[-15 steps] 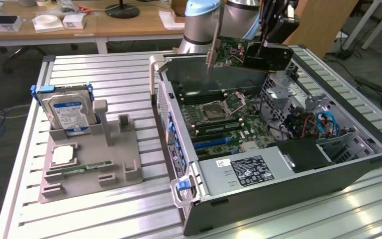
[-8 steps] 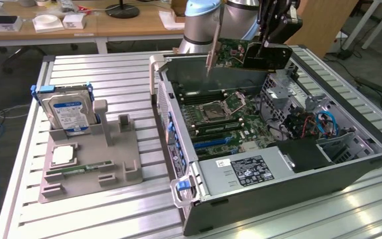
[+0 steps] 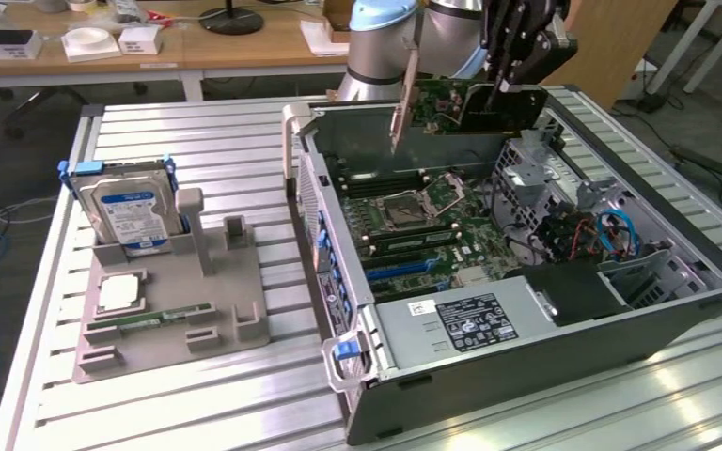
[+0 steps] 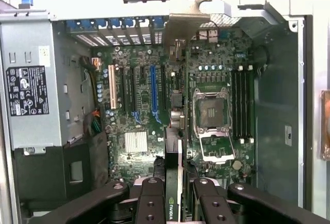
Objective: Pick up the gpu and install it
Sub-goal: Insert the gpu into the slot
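There is one robot arm (image 3: 386, 38) with one gripper (image 4: 180, 193), and one gpu card (image 3: 455, 111). There is one open computer case (image 3: 699, 282) and one metal table (image 3: 211, 141). In the case I count one green board (image 3: 424, 235), one silver power box (image 3: 462, 324), one empty chip socket (image 4: 212, 111), one white slot (image 4: 111, 87) and one long blue slot (image 4: 153, 92). There is one grey holder (image 3: 229, 319), with one hard drive (image 3: 133, 211), one square chip (image 3: 120, 293) and one green memory stick (image 3: 142, 321)

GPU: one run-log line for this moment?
gripper: shut on gpu | gpu: held edge-down over motherboard in open PC case | seated: not yet
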Controlling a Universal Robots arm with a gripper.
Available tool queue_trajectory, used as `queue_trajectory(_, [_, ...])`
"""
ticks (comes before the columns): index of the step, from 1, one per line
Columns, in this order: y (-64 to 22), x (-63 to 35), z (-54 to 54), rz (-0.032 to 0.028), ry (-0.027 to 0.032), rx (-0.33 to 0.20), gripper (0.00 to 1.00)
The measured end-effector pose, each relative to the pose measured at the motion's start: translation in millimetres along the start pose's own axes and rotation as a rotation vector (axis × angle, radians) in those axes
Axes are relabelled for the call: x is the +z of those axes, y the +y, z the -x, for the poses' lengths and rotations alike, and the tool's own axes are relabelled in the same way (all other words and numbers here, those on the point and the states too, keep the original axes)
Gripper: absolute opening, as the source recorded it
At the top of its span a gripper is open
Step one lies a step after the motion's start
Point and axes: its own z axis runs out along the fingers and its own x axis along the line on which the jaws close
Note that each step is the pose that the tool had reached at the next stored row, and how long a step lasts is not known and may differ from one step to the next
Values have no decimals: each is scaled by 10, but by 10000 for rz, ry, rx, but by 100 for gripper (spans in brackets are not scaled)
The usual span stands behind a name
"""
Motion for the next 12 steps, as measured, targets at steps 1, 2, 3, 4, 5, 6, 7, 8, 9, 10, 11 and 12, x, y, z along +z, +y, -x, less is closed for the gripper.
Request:
queue_trajectory(1, [0, 4, 0, 3, 0, -115, 26])
queue_trajectory(2, [1, 9, 0, 5, 0, -206, 26])
queue_trajectory(3, [1, 13, 0, 6, 1, -227, 26])
queue_trajectory(4, [1, 18, -1, 6, 1, -231, 26])
queue_trajectory(5, [1, 26, -1, 6, 0, -235, 26])
queue_trajectory(6, [1, 36, -1, 6, 0, -241, 26])
queue_trajectory(7, [0, 48, -1, 6, 0, -250, 26])
queue_trajectory(8, [0, 60, -2, 6, 0, -259, 26])
queue_trajectory(9, [0, 74, -2, 7, 0, -270, 26])
queue_trajectory(10, [1, 86, -2, 7, 0, -281, 26])
queue_trajectory(11, [0, 97, -3, 7, 1, -292, 26])
queue_trajectory(12, [0, 107, -3, 8, 1, -302, 26])
